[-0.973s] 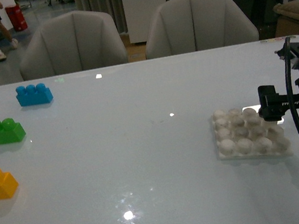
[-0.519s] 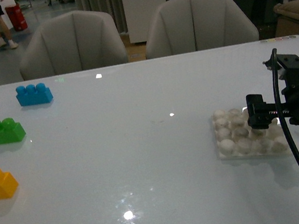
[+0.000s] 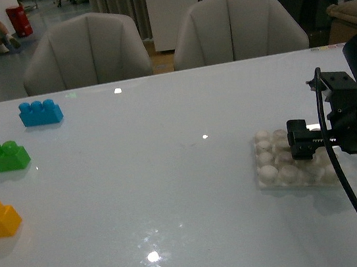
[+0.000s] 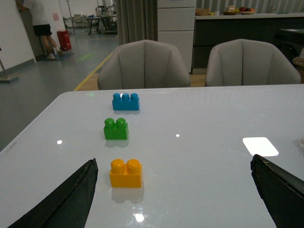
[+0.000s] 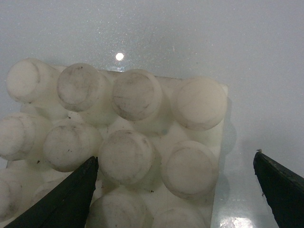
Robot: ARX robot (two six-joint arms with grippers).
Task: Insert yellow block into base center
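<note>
Directly under the right gripper [image 3: 299,144], spread wide and empty, sits the base [image 3: 276,166]; dropping lower could shove it askew. Just ahead of the left gripper [image 4: 173,164], likewise spread and empty, lies the yellow block [image 4: 126,173].

On pale glossy bench [image 3: 175,196], far left: blue three-stud brick [image 3: 41,112], green two-stud brick [image 3: 8,156] just nearer. Behind far edge, side by side: left grey chair [image 3: 85,52], right grey chair [image 3: 236,26].
</note>
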